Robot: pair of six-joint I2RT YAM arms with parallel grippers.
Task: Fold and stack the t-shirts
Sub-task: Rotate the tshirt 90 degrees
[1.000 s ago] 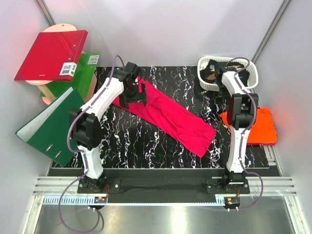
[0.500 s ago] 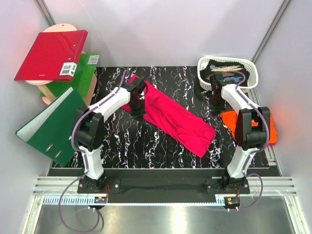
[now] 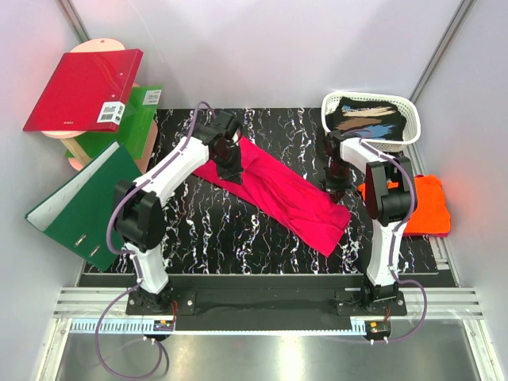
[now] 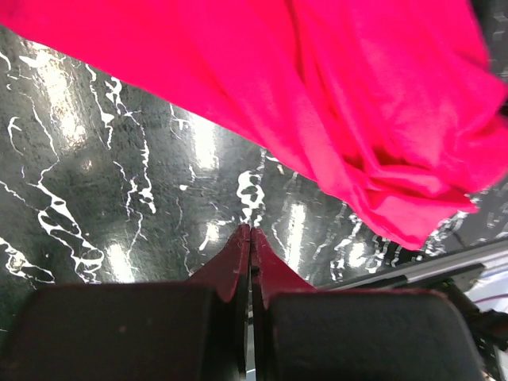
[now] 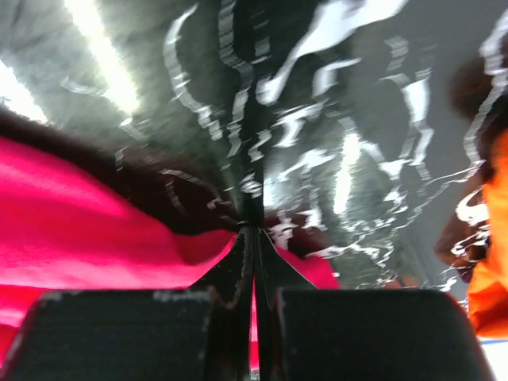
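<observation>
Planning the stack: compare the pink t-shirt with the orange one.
The pink t-shirt lies stretched in a long diagonal strip across the middle; the orange t-shirt sits in a compact heap at the right edge. The pink t-shirt spreads wider than the orange t-shirt. Both are plain, but only the pink one is unstacked.

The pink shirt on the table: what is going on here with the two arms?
The magenta-pink t-shirt lies as a long diagonal strip on the table. The left gripper is at its far end, the right gripper beside its near end; both are shut, a grip on cloth unclear. The orange t-shirt lies at the right edge.
</observation>
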